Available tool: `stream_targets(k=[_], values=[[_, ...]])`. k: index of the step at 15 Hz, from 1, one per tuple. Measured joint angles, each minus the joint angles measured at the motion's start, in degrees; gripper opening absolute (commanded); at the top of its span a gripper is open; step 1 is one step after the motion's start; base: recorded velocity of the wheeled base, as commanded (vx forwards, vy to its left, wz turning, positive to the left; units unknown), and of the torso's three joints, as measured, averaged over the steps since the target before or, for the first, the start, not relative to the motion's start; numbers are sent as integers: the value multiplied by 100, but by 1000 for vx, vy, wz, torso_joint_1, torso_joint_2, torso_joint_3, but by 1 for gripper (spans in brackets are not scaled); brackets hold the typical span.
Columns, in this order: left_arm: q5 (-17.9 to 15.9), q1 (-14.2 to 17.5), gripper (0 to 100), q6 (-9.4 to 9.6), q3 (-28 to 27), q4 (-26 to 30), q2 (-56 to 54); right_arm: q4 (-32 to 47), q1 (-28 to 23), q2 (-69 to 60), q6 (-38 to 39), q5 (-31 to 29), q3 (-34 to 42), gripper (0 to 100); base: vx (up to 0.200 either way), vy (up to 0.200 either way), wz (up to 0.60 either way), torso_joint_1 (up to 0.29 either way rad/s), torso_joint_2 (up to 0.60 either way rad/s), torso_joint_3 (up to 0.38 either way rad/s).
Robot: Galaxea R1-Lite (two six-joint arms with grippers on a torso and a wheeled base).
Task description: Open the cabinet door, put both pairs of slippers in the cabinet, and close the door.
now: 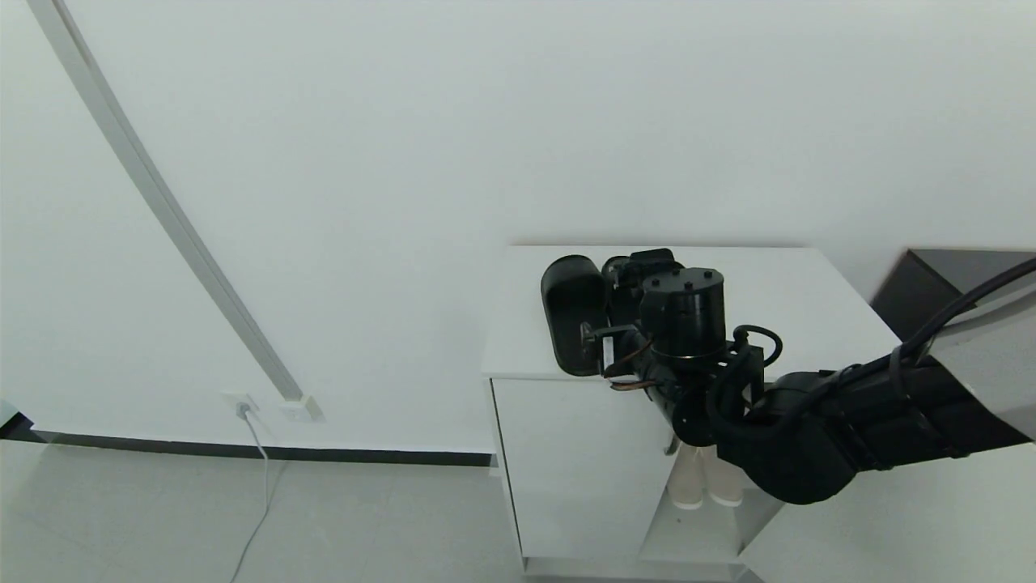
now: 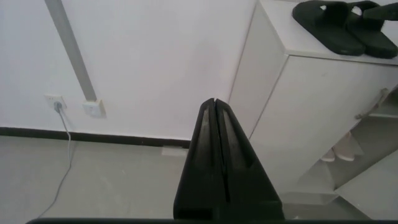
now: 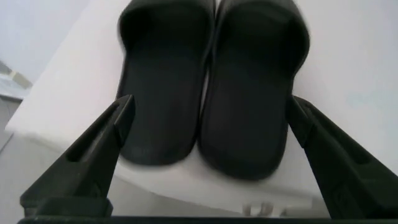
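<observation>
Head view: white cabinet (image 1: pixel 777 300), set against a white wall, right of centre; its left front panel (image 1: pixel 583 461) is closed and its right compartment is open at the front. Black slippers (image 1: pixel 571 316), one pair, lie on the cabinet top near its left front edge, partly covered by the right arm (image 1: pixel 809 429), whose wrist sits just above them. White slippers (image 1: pixel 706 482), one pair, stand side by side inside the open compartment. Also listed: a grey wall strip (image 1: pixel 162 202) running slantwise down to a wall socket (image 1: pixel 241 402), with a cable (image 1: pixel 261 478) trailing to the floor; a dark boxy object (image 1: pixel 931 283) beyond the cabinet's right end. Left wrist view: left claw (image 2: pixel 214 109), clenched, its fingers pressed flat together with nothing between them, held in free air well apart from the cabinet. The black slippers are in the corner of this view on the cabinet top; the white slippers are lower, within the open compartment; socket and cable are on the wall off to the other side. Right wrist view: right claw (image 3: pixel 211 104), released, its fingers (image 3: pixel 102 146) spread wide to either side of the black slippers. The two slippers lie side by side, touching along their inner edges, close to the cabinet top's front edge. Whether the fingers touch the slippers cannot be told.
</observation>
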Motion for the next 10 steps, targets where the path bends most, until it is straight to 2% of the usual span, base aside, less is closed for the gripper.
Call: stream_targets(k=[2, 10], values=[[-2, 0, 0, 2, 0, -2, 0, -140, 13, 44, 6, 2, 39, 100, 200, 0, 0, 2, 0, 0], [6, 0, 0, -2, 0, -2, 0, -1074, -61, 725, -16, -6, -30, 100, 0, 0, 0, 0, 0, 0]])
